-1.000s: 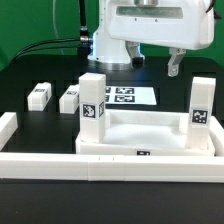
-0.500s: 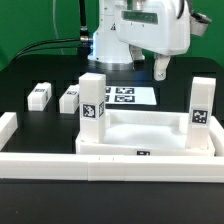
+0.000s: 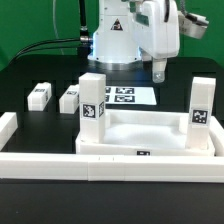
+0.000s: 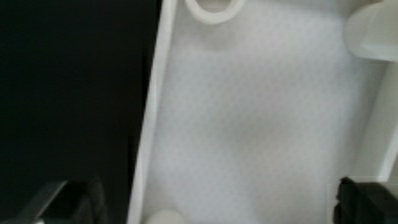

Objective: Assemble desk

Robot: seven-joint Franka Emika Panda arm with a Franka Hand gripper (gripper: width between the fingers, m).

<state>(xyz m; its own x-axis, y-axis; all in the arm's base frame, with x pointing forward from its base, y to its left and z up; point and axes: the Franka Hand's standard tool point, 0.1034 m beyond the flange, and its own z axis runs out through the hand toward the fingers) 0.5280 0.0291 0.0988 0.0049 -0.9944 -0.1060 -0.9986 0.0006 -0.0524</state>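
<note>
Exterior view — the desk sits near-centre on the black table [image 3: 30, 70], part-built. The tabletop [image 3: 150, 128] lies flat with its rim up and a small tag [image 3: 142, 153] on the near edge. The left standing leg [image 3: 92, 105] is upright at the tabletop's end on the exterior view's left. The right standing leg [image 3: 201, 108] is upright at the opposite end. Both show tags toward the camera. I can't tell exactly which corners they occupy.

The outer loose leg [image 3: 40, 95] and inner loose leg [image 3: 70, 99] lie flat side by side, apart from each other, to the exterior view's left of the tabletop and a bit farther back. The marker board [image 3: 127, 96] lies flat just beyond the tabletop, between the two standing legs as seen. The near rail [image 3: 60, 165] runs along the front, touching or just beside the tabletop's near edge. The side rail [image 3: 8, 128] is at the exterior view's left.

The gripper [image 3: 160, 72] hangs in the air beyond the tabletop's right half, clear of both standing legs.

Wrist view — the gripper [image 4: 210, 205] has its dark fingertips [image 4: 54, 205] spread fully wide, with nothing held between them. Below is a blurred white surface with a raised edge and a round hole [image 4: 215, 8]. It's probably the tabletop, but too soft to be sure.
</note>
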